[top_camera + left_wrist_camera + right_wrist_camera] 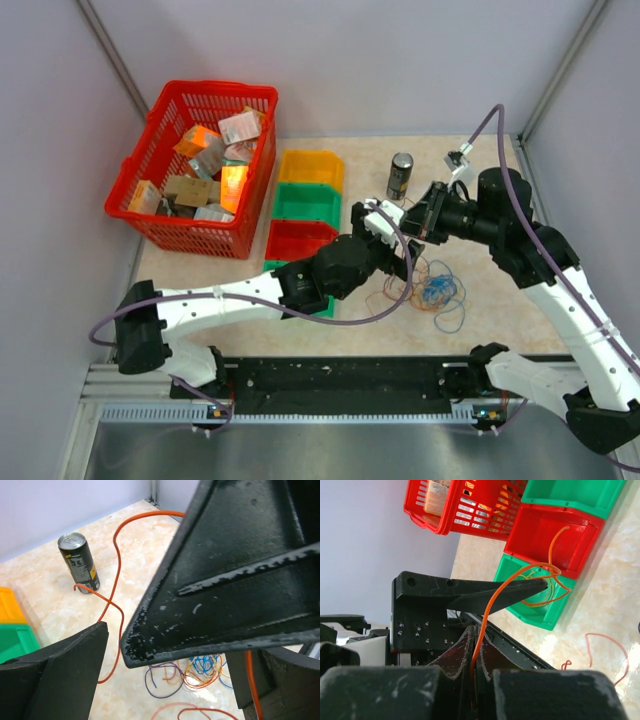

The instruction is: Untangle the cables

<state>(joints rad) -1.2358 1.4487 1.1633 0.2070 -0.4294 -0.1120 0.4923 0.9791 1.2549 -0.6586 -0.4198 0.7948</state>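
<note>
The cables lie in a tangle (436, 290) of blue, orange and purple loops on the table between the arms, and they also show in the left wrist view (200, 672). My right gripper (424, 212) (476, 630) is shut on one long orange cable (492, 602), held above the table. This cable runs up past the left gripper's finger (465, 592) and loops toward the bins. In the left wrist view it curves over the table (116, 555). My left gripper (392, 228) (167, 647) is open, its jaws either side of the right gripper's finger (235, 575).
A dark drink can (400, 176) (80, 562) stands behind the grippers. Yellow (310, 165), green (310, 203) and red (298, 240) bins stand left of centre. A near green bin (520, 607) holds coiled wire. A red basket (160, 130) of packets is at far left.
</note>
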